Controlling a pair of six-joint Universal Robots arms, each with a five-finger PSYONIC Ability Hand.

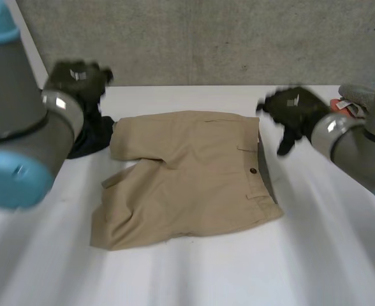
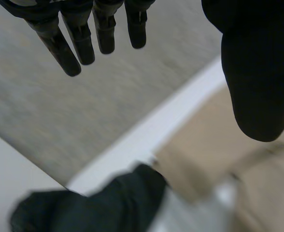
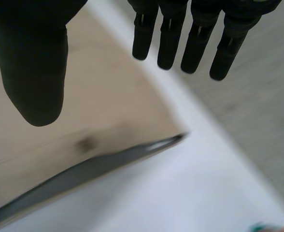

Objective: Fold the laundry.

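Note:
Tan shorts (image 1: 187,175) lie spread out on the white table (image 1: 238,268), waistband toward the right with a dark button (image 1: 252,171). My left hand (image 1: 78,80) hovers above the table beyond the shorts' far left corner, open and holding nothing; its own view shows straight fingers (image 2: 79,41) and thumb (image 2: 258,72) above the shorts (image 2: 219,154). At the shorts' far right corner my right hand (image 1: 293,108) is raised, also open and empty, with fingers (image 3: 190,38) spread over the waistband edge (image 3: 84,169).
A dark garment (image 1: 95,137) lies bunched at the left, next to the shorts and under my left arm; it also appears below my left hand (image 2: 108,203). More laundry, grey and red (image 1: 353,99), sits at the far right edge. A grey wall stands behind the table.

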